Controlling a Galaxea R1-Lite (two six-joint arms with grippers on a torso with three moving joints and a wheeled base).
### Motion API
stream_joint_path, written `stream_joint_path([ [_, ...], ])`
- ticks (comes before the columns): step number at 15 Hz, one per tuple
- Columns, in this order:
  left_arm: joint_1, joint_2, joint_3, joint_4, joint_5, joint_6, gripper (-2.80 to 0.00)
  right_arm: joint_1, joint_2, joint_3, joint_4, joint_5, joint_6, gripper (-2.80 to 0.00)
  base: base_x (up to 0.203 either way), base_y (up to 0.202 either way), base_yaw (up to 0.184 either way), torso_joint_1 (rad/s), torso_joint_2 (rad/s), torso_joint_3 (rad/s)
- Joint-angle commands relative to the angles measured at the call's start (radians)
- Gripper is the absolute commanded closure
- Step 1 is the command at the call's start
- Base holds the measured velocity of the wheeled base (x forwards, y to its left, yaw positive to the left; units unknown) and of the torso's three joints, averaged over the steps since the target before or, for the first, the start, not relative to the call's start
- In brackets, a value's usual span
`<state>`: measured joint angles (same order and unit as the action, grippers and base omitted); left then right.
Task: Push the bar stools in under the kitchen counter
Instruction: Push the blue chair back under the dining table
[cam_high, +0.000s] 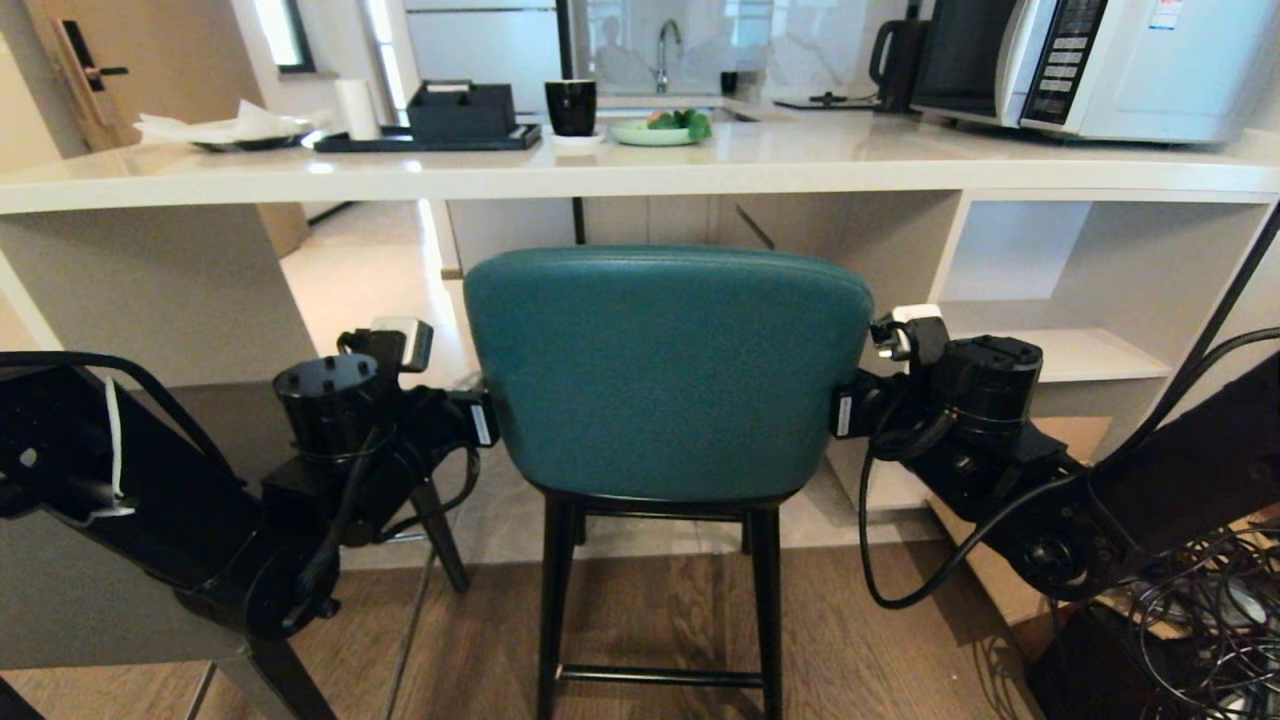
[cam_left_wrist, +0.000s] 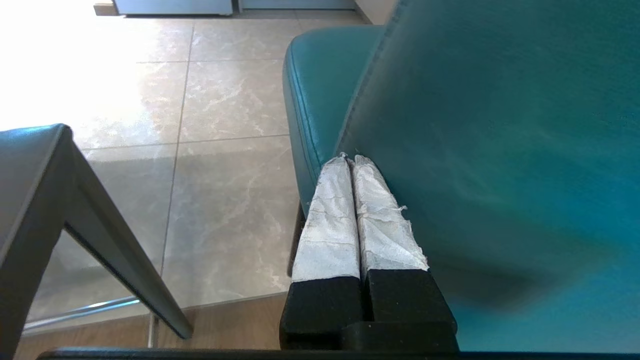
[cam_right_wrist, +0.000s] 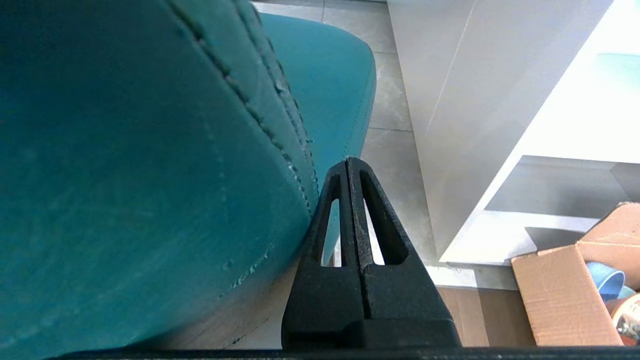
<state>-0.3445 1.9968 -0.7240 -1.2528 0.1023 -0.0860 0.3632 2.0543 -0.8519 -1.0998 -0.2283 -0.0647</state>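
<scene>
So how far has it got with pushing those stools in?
In hand: both shut grippers, left and right, flank the teal stool's back; its seat sits near the counter edge, not clearly under. Left: the grey stool beside it stands out on the floor.

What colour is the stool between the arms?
Teal, with black legs; the stool shows best in the head view.

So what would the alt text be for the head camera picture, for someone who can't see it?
A teal bar stool stands facing a white kitchen counter, its back toward the camera, with the robot's left gripper and right gripper against the two side edges of its backrest. The counter holds a microwave, a black cup and a plate of food.
</scene>
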Motion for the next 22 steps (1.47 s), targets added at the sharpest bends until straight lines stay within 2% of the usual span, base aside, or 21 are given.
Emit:
stream_joint_path([
  [1, 0.001, -0.003, 0.006, -0.007, 0.004, -0.001, 0.0, -0.001, 0.019, -0.008, -0.002, -0.003, -0.003, 0.0, 0.0, 0.0, 0.0, 0.0, 0.0, 0.0],
  [5, 0.016, -0.013, 0.017, -0.008, 0.004, -0.001, 0.0, -0.002, -0.029, 0.086, -0.022, -0.004, 0.0, 0.0, 0.0, 0.0, 0.0, 0.0, 0.0, 0.0],
  [7, 0.041, -0.016, 0.016, -0.015, 0.002, -0.001, 0.0, -0.029, -0.025, 0.063, -0.023, -0.005, -0.004, 0.0, 0.0, 0.0, 0.0, 0.0, 0.0, 0.0],
  [9, 0.095, -0.035, 0.027, -0.037, -0.006, -0.003, 0.0, -0.03, -0.038, 0.066, -0.022, -0.005, -0.004, 0.0, 0.0, 0.0, 0.0, 0.0, 0.0, 0.0],
  [12, 0.168, -0.062, 0.055, -0.057, -0.066, -0.003, 0.0, -0.021, -0.063, 0.065, -0.019, -0.006, -0.016, 0.0, 0.0, 0.0, 0.0, 0.0, 0.0, 0.0],
  [18, 0.146, -0.05, 0.064, -0.077, -0.067, -0.003, 0.0, 0.029, -0.056, 0.05, -0.014, -0.031, -0.02, 0.0, 0.0, 0.0, 0.0, 0.0, 0.0, 0.0],
  [22, 0.145, -0.013, 0.027, -0.077, -0.082, -0.003, 0.0, 0.037, -0.018, -0.04, 0.036, -0.029, -0.02, 0.0, 0.0, 0.0, 0.0, 0.0, 0.0, 0.0],
])
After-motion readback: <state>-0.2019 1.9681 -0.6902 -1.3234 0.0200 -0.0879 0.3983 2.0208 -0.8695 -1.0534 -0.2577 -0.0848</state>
